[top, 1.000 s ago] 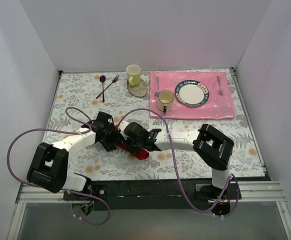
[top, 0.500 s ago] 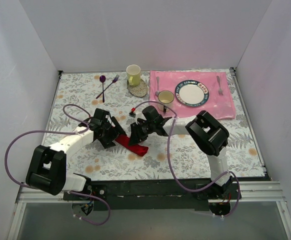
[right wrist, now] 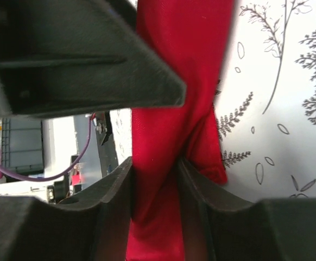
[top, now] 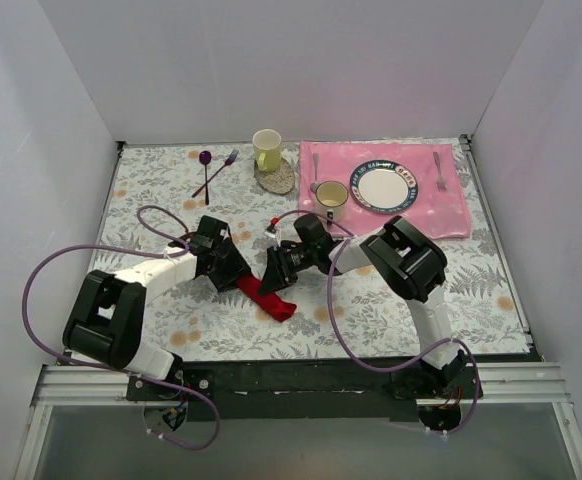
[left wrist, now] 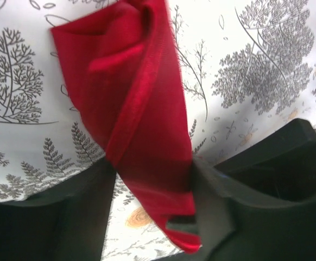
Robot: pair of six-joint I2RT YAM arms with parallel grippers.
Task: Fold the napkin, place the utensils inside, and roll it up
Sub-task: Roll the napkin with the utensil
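The red napkin [top: 269, 298] lies as a narrow rolled bundle on the patterned table, running diagonally toward the near right. My left gripper [top: 233, 270] holds its far left part; in the left wrist view the napkin [left wrist: 141, 109] fills the gap of the gripper [left wrist: 152, 187]. My right gripper [top: 277, 268] is shut on the same bundle from the right; in the right wrist view the napkin [right wrist: 174, 81] is pinched in the gripper [right wrist: 155, 196]. The dark-handled fork is hidden. A small dark end [left wrist: 181, 223] shows at the napkin's tip; it is a gripper finger.
A pink placemat [top: 451, 215] at the back right carries a plate [top: 382, 186], a cream mug [top: 330, 201], a silver fork [top: 438, 170] and a silver spoon [top: 314, 165]. A yellow mug [top: 266, 148] and a purple spoon-and-fork pair [top: 214, 170] lie at the back.
My right arm has folded back, its elbow swinging away from the front edge, and its gripper now reaches the napkin from the far right. The left gripper shifted slightly. More of the napkin shows.
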